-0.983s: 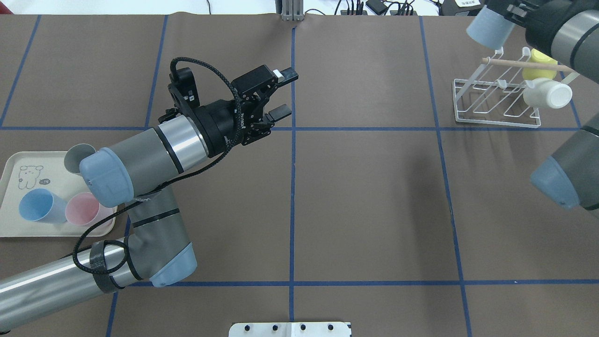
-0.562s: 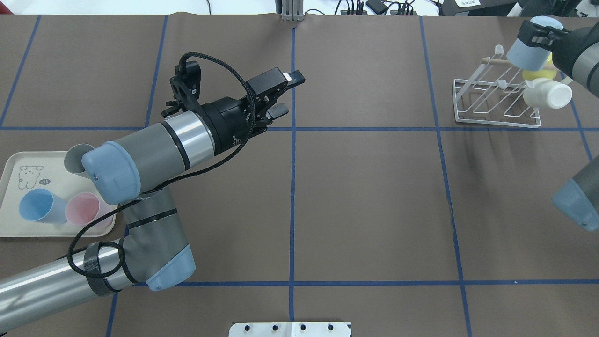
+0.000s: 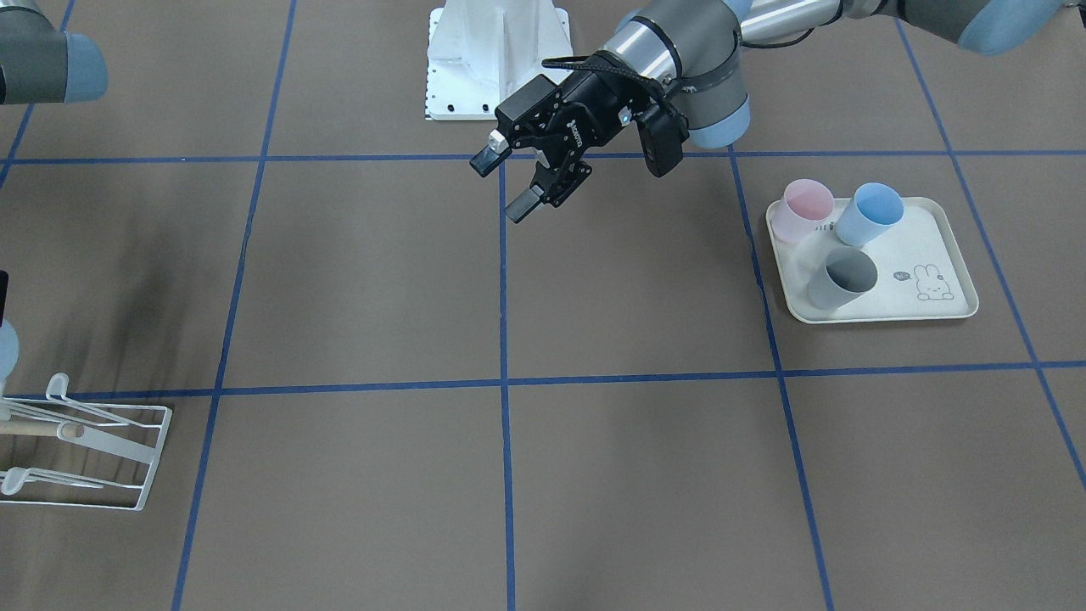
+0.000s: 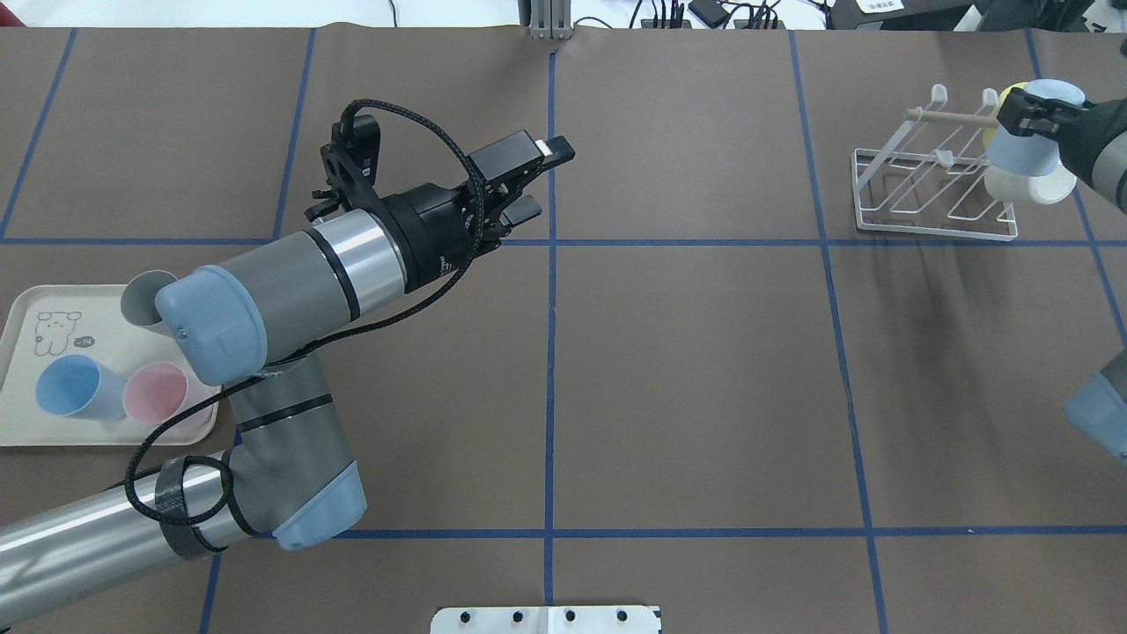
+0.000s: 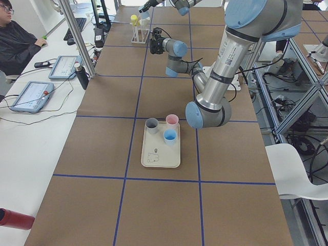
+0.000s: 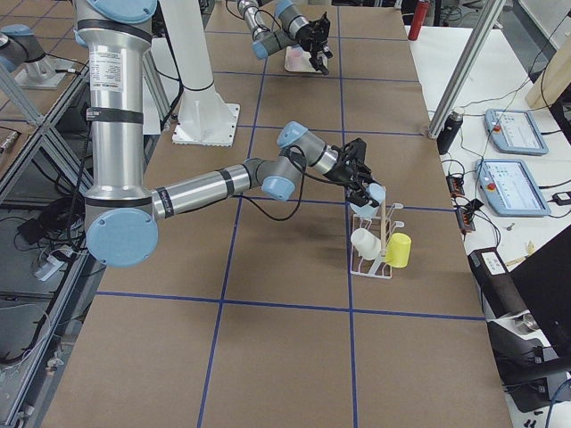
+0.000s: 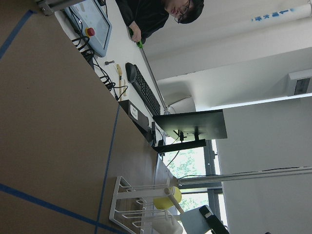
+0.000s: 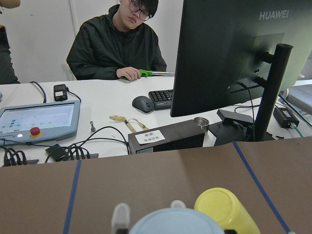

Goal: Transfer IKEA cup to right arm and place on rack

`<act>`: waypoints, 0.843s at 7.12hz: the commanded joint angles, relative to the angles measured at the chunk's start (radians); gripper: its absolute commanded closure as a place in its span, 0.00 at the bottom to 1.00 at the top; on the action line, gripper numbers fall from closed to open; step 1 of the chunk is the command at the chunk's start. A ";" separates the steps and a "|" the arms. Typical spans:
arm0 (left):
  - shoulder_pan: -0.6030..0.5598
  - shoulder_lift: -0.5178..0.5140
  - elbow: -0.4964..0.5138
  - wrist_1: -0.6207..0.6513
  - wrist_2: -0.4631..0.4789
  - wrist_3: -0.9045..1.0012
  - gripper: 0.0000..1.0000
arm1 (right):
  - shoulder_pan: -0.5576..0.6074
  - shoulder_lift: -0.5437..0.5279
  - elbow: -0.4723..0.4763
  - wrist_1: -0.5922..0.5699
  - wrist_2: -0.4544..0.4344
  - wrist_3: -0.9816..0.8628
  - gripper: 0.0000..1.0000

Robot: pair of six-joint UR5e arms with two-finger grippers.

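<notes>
The IKEA cup (image 4: 1021,155) is pale blue, and my right gripper (image 4: 1027,121) is shut on it. It hangs over the right end of the white wire rack (image 4: 924,195), against the wooden dowel (image 4: 955,116). In the exterior right view the cup (image 6: 376,193) is just above the rack (image 6: 376,255). The right wrist view shows the cup's base (image 8: 175,222) at the bottom edge. My left gripper (image 4: 539,179) is open and empty above the table's middle, as the front view (image 3: 501,185) also shows.
A yellow cup (image 6: 399,250) and a white cup (image 6: 364,242) sit on the rack. A cream tray (image 4: 92,301) at the left holds a blue cup (image 4: 75,387), a pink cup (image 4: 157,393) and a grey cup (image 4: 143,295). A person sits behind the far edge.
The right arm has carried the pale blue cup right and down, from above the rack's far left corner to its right end. The left arm has hardly moved.
</notes>
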 commanded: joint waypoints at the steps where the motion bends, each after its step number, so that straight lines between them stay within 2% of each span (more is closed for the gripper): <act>1: 0.001 0.001 0.000 -0.001 -0.002 -0.001 0.00 | -0.003 0.000 -0.026 -0.002 -0.009 -0.026 1.00; 6: 0.001 0.004 0.000 -0.004 0.000 -0.001 0.00 | -0.014 0.065 -0.081 -0.002 -0.013 -0.024 1.00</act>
